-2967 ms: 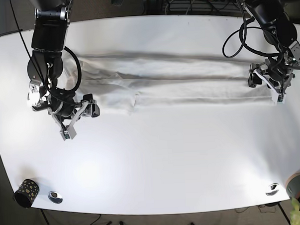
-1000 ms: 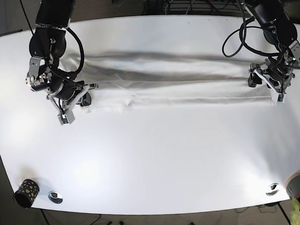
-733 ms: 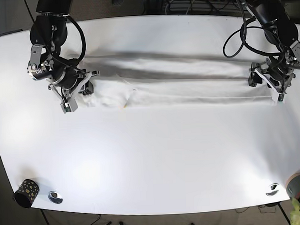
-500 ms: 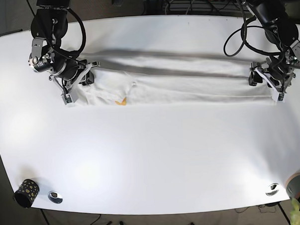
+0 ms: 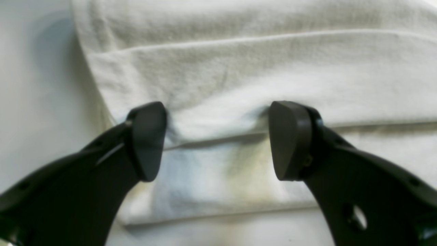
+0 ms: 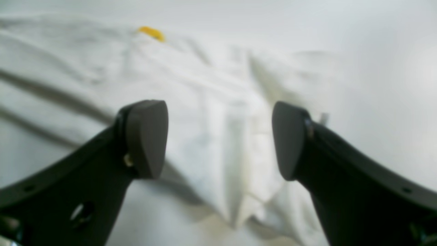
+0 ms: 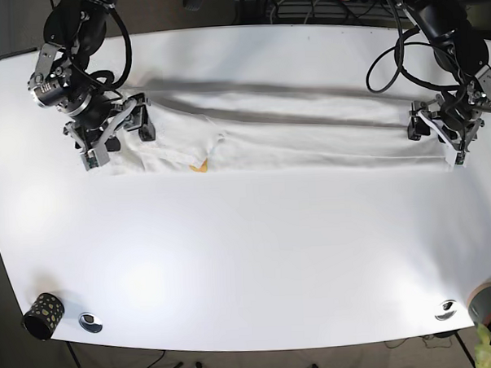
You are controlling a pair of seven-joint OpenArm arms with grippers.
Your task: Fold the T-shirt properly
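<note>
Between the spread black fingers of the left gripper (image 5: 218, 140), in the left wrist view, the long white cotton T-shirt (image 5: 259, 82) is lying in stacked layers, a fold ridge running straight across from one fingertip to the other. The jaws are standing wide apart and gripping nothing. To the gripper's left the cloth is ending in a curved edge, with bare white table (image 5: 30, 102) beyond it.

In the right wrist view the right gripper (image 6: 220, 143) is likewise gaping, nothing pinched, hovering over a rumpled end of the shirt. A small yellow tag (image 6: 152, 33) is showing beyond the left fingertip. Bare table is opening to the gripper's right.

From the base view, the right gripper (image 7: 113, 134) is sitting further up the table than a moment ago, having carried the shirt's near flap over so the tag (image 7: 198, 166) is now showing; the left gripper (image 7: 439, 135) is staying put at the opposite end. I judge the lengthwise fold is nearly laid, leaving the shirt (image 7: 292, 131) a narrow band. Wide open tabletop (image 7: 257, 257) is lying on the near side of both grippers for the coming crosswise folds.
</note>
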